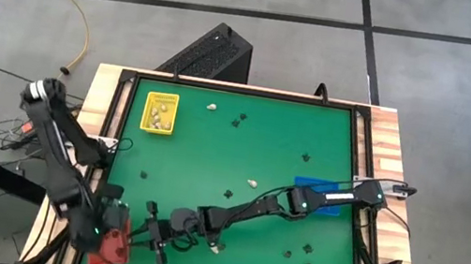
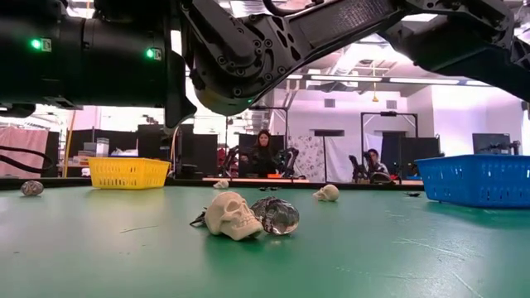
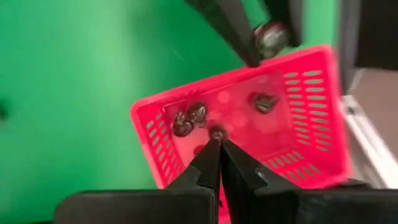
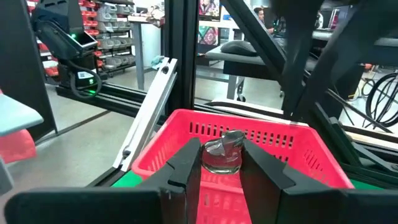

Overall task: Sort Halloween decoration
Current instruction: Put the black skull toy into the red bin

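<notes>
The Halloween decoration is many tiny trinkets. Cream ones (image 1: 253, 183) and black ones (image 1: 228, 194) lie scattered on the green mat. A cream skull (image 2: 232, 217) rests beside a clear one (image 2: 277, 215). Several dark trinkets (image 3: 189, 118) lie in the red tray (image 3: 311, 124) at the near left corner. My left gripper (image 3: 219, 144) hangs shut above that tray, pointing down. My right gripper (image 4: 222, 149) reaches level across the table to the tray's edge, shut on a clear silvery trinket (image 3: 272, 37). My right gripper pinches the clear silvery trinket (image 4: 222, 155) by two opposite sides between its two fingers, coming level from the table's right side. The trinket is lifted clear, at the red tray's rim (image 4: 249, 124). My left gripper's shut tips line up in view with a small dark trinket (image 3: 216, 132) in the tray; I cannot tell whether they touch it.
A yellow tray (image 1: 160, 112) with cream trinkets stands at the far left. A blue tray (image 1: 314, 184) lies at the right, partly under my right arm. A black frame (image 1: 364, 171) borders the mat. People sit in the room beyond the table.
</notes>
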Available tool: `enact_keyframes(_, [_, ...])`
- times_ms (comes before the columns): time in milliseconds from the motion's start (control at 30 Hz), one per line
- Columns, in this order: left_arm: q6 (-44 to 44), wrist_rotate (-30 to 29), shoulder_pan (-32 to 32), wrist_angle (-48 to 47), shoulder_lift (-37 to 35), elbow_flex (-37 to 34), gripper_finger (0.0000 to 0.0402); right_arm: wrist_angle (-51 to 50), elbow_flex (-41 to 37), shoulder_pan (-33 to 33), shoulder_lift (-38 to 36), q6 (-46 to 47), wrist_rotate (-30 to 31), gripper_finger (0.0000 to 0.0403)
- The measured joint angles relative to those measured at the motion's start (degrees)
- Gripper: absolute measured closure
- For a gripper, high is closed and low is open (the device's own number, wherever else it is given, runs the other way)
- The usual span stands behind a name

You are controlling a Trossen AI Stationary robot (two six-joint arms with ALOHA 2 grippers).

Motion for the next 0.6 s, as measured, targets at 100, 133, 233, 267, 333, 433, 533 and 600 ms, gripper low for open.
enact_keyframes(100, [1.08,0.59,-0.23,0.27,5.57,-0.04,0.0401,0.01,0.0,0.11,0.02,0.0,-0.01,0.0279])
enact_keyframes(133, [2.03,0.31,-0.08,0.79,7.16,-0.04,0.0401,0.03,-0.01,0.11,0.04,0.01,-0.02,0.0279])
enact_keyframes(233, [4.24,-0.08,0.61,2.28,10.35,-0.04,0.0401,0.06,-0.02,0.11,0.05,0.07,-0.04,0.0279])
enact_keyframes(267, [4.72,0.07,0.93,2.38,11.17,-0.04,0.0401,0.04,-0.02,0.11,0.07,0.2,-0.04,0.0279])
enact_keyframes(333, [5.56,0.06,1.35,2.41,12.61,-0.04,0.0401,0.08,-0.02,0.09,0.09,0.21,-0.04,0.0279])
enact_keyframes(433, [7.61,0.06,2.03,2.46,14.26,-0.04,0.0401,0.33,-0.07,0.09,0.09,0.2,-0.04,0.0279])
enact_keyframes(533, [9.92,-1.1,2.73,2.98,15.02,-0.07,0.0401,0.63,-0.07,0.09,0.09,0.2,-0.02,0.0279])
enact_keyframes(600, [11.46,-2.35,3.31,3.87,14.82,-0.07,0.0401,0.63,-0.07,0.06,0.09,0.2,-0.02,0.0279])
